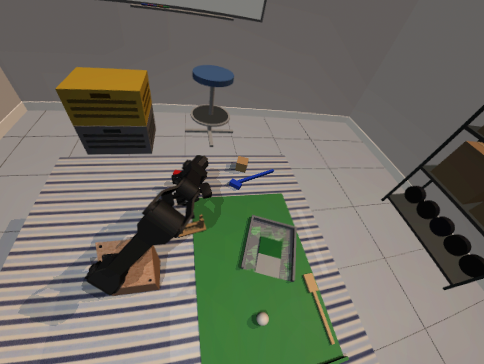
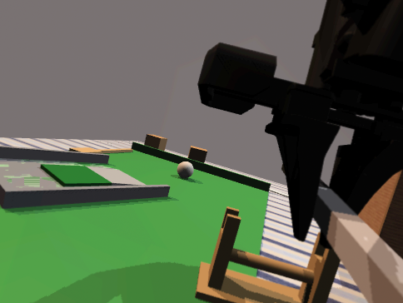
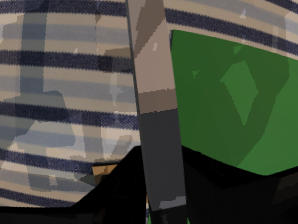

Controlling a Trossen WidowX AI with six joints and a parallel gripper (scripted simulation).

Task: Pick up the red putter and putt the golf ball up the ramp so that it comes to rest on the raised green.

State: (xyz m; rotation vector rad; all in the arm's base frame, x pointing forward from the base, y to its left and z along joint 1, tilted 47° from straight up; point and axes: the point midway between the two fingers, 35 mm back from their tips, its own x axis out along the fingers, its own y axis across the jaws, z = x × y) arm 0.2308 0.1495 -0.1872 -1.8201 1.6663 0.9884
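clearly the gripper (image 3: 149,219) was closed on the shaft of the red putter (image 3: 154,96), with the fingers almost together and the grey and beige shaft clamped between them. in the wrist view the shaft ran from the dark jaws up across the striped rug (image 3: 60,63), just beside the edge of the green mat (image 3: 233,96). in the exterior view one dark finger (image 2: 301,175) pointed down next to the shaft, above the small wooden rack (image 2: 254,266) that stood at the corner of the green mat. in the top view the red head of the putter was only a small red spot at the far side of the arm (image 1: 150,225), so the rest of it could not be seen well from there.

taking the green mat as the landmark, the golf ball (image 1: 262,318) lay on it near its close end, well apart from the gripper. the ramp with the raised green (image 1: 269,248) sat on the middle of the mat, beyond the ball and to the right of the arm. a wooden paddle (image 1: 318,305) lay along the right edge of the mat. a blue putter (image 1: 251,178) and a small wooden block (image 1: 242,163) lay on the rug beyond the far end of the mat.

no writing or brand could be read on any thing.
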